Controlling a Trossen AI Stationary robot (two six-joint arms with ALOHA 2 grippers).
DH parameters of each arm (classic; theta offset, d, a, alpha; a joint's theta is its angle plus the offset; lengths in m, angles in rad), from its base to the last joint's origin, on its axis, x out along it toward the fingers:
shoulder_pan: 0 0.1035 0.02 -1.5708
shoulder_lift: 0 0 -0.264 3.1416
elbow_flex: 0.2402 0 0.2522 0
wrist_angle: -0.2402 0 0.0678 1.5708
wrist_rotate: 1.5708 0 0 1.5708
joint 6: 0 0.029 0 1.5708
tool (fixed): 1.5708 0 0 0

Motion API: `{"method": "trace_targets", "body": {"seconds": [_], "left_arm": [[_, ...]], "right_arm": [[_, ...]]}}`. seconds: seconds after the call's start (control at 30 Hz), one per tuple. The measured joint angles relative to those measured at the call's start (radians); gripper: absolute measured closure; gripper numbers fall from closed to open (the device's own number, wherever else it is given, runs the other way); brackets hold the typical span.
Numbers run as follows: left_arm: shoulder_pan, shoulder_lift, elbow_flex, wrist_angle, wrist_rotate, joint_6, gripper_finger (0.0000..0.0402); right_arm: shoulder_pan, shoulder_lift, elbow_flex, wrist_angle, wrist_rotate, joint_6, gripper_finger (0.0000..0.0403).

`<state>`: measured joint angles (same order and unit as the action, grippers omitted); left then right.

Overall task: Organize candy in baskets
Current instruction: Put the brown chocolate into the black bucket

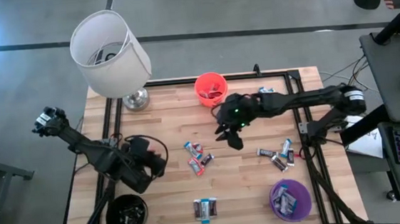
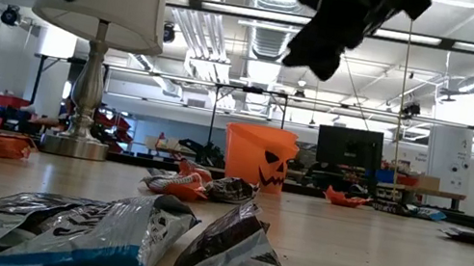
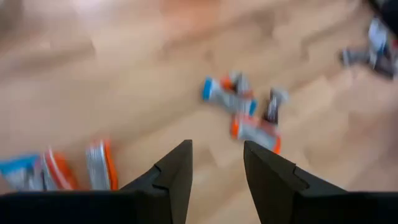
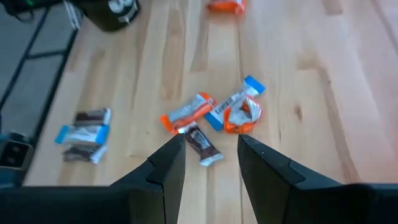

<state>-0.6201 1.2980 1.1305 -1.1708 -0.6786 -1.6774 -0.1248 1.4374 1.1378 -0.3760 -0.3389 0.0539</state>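
Note:
A cluster of wrapped candy in red, blue and dark wrappers lies flat on the wooden table's middle. More candy lies near the front edge and at the right. The orange-red basket stands at the far middle, the black basket at the near left and the purple basket at the near right. Both near baskets hold candy. My left gripper hangs open left of the cluster. My right gripper hangs open above the cluster's far right, its fingers slanting down toward it. Neither holds anything.
A white-shaded lamp on a metal foot stands at the table's far left corner. A black frame runs along the table's edges. Bare wood lies between the candy groups.

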Motion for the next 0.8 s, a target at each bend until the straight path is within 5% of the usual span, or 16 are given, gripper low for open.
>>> {"method": "trace_targets", "body": {"seconds": [0.27,0.8], "left_arm": [[0.058,-0.002,0.0,0.0,-0.208,0.011,0.0276],[0.072,-0.008,0.0,0.001,-0.203,0.05,0.0276]], "right_arm": [[0.009,0.137,0.033,0.026,0.0,-0.123,0.0264],[0.022,0.353,0.217,-0.08,0.0,-0.284,0.0264]]}}
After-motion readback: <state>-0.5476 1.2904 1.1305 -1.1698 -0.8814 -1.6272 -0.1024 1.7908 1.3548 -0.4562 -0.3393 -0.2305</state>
